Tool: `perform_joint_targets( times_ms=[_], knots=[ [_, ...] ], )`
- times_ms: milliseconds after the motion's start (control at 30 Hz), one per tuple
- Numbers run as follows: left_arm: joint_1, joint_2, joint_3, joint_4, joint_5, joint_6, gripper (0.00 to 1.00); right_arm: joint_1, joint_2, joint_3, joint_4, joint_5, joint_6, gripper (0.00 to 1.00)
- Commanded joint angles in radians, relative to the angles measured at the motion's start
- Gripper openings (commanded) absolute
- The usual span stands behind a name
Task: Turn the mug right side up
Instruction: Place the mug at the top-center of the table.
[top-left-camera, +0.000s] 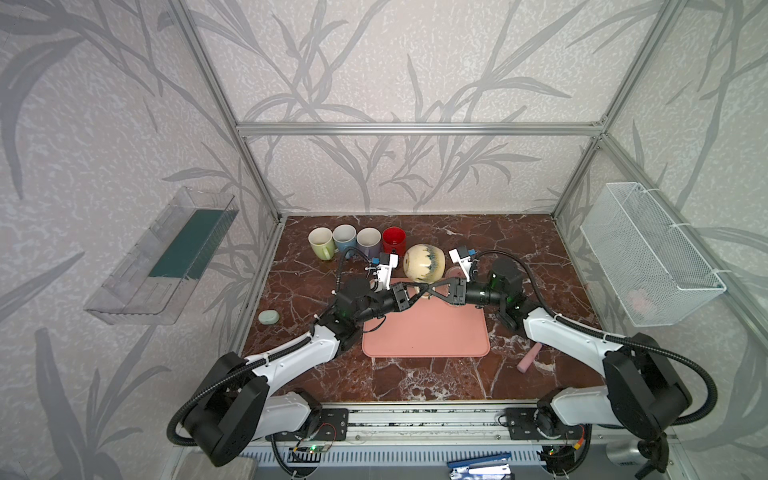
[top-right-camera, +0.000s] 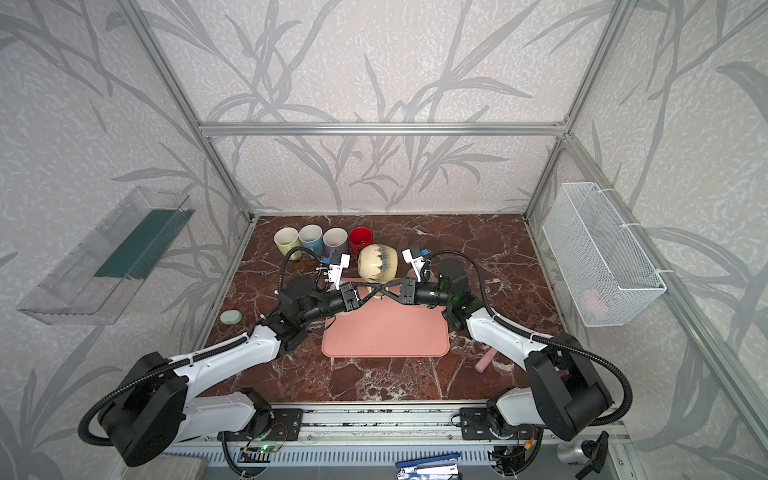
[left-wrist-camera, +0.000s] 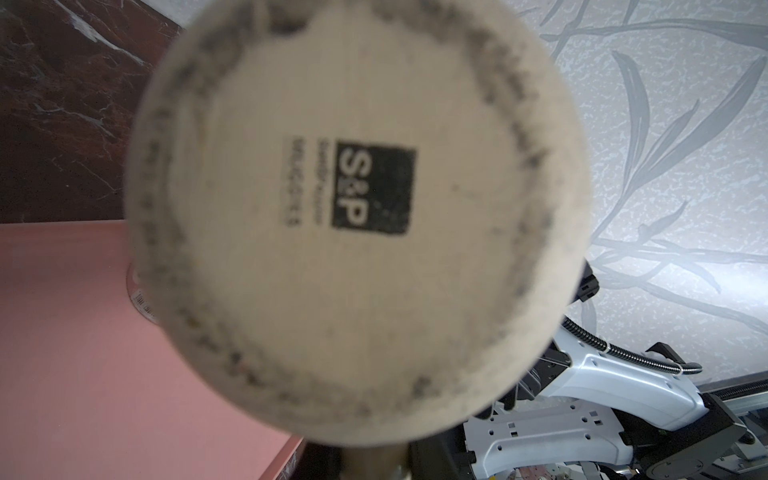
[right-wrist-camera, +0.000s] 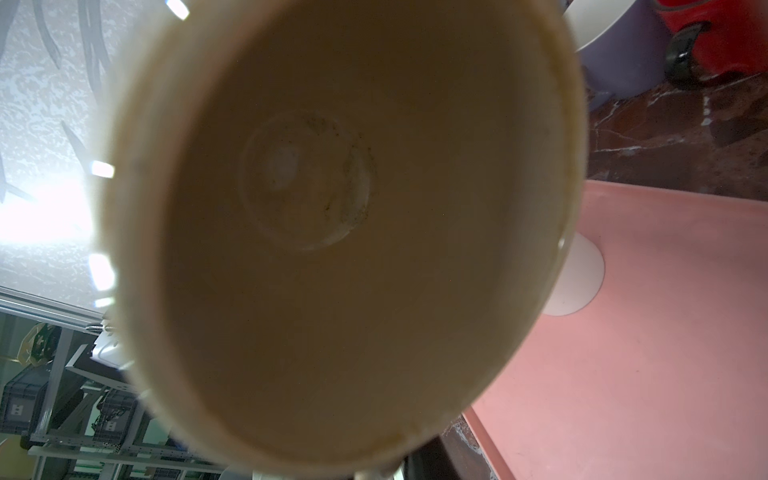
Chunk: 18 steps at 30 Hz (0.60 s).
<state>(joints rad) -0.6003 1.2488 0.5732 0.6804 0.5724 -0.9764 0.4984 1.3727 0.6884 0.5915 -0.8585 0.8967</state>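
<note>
- Bin (top-left-camera: 158, 257), clear plastic, hangs on L wall; pale green oval thing (top-left-camera: 269, 318) lies on surface (top-left-camera: 519, 249) near L edge.
- Four upright mugs (top-left-camera: 344, 237) in a row at the back: green, blue, lilac, red.
- L arm (top-left-camera: 299, 353): base on near rail, elbow swung out to L, white forearm climbing toward ctr, wrist bent so the tool points R, roughly level.
- L claw (top-left-camera: 419, 291) (top-right-camera: 379, 289): fingers slightly open and opening, at the mug handle; its tips meet the R claw's tip-to-tip, making an X in both top views.
- Mug (top-left-camera: 424, 259) (top-right-camera: 377, 262), cream w/ blue glaze, held up on its side btwn the two wrist cams, over far edge of pink mat (top-left-camera: 424, 332). Base w/ black logo faces L wrist cam (left-wrist-camera: 357, 216); open mouth faces R wrist cam (right-wrist-camera: 340, 208). Handle points to the near side, at the claws. The body is clear of the mat.
- R claw (top-left-camera: 432, 287) (top-right-camera: 390, 286): fingers together, clamped at the same handle.
- R arm (top-left-camera: 573, 336): mirror pose, elbow out to R, wrist pointing L.
- Pink cylinder (top-left-camera: 528, 359) on the surface by the R forearm.
- Wire basket (top-left-camera: 648, 253) on R wall.
</note>
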Motion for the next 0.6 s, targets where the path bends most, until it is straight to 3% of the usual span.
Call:
perform_joint_targets(
  times_ms=[0, 400, 567],
  knots=[
    [0.021, -0.028, -0.007, -0.036, -0.067, 0.05, 0.2, -0.013, -0.052, 0.022, 0.097, -0.022, 0.002, 0.0],
    [0.023, -0.047, -0.016, -0.063, -0.089, 0.059, 0.24, -0.013, -0.07, 0.007, 0.111, -0.019, 0.012, 0.0],
    [0.023, -0.046, -0.013, -0.067, -0.093, 0.061, 0.18, -0.012, -0.073, 0.004, 0.113, -0.02, 0.015, 0.0]
  ],
)
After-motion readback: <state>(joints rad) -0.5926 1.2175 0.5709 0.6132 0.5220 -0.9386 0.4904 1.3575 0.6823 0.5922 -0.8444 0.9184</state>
